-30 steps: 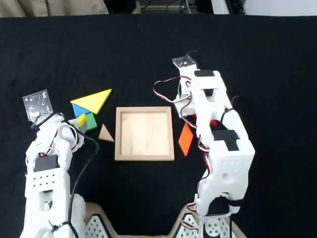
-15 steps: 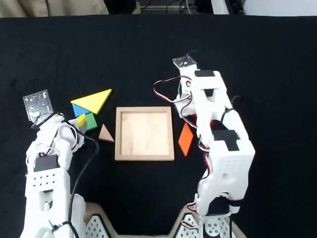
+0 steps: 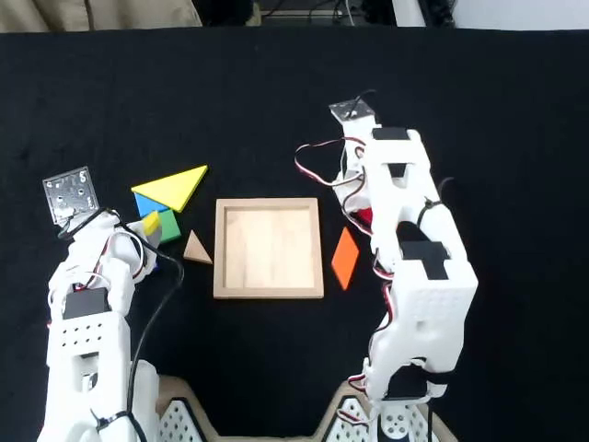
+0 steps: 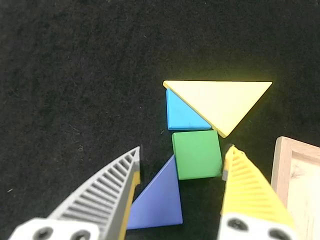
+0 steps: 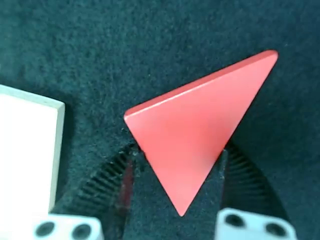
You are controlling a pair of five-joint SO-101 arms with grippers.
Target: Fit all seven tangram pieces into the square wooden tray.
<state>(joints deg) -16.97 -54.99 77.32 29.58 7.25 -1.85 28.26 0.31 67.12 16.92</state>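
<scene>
The square wooden tray (image 3: 268, 288) lies mid-table with nothing in it. To its left lie a yellow triangle (image 3: 173, 186), a light blue triangle (image 4: 182, 114), a green square (image 4: 196, 154), a violet-blue triangle (image 4: 156, 201) and a small tan triangle (image 3: 195, 249). My left gripper (image 4: 183, 150) hangs open over the green square, its fingertips on either side of that piece. An orange parallelogram (image 3: 345, 258) rests just right of the tray. The red triangle (image 5: 195, 127) sits by the tray's corner (image 5: 30, 145), and my right gripper (image 5: 177, 170) is open around its narrow end.
Black cloth covers the whole table (image 3: 479, 101). The right arm's body (image 3: 409, 249) stands over the strip right of the tray. Wide bare cloth lies behind the tray and at the far right.
The right arm has shifted slightly to the right and away from the tray, uncovering more of the orange parallelogram. The left arm has kept still.
</scene>
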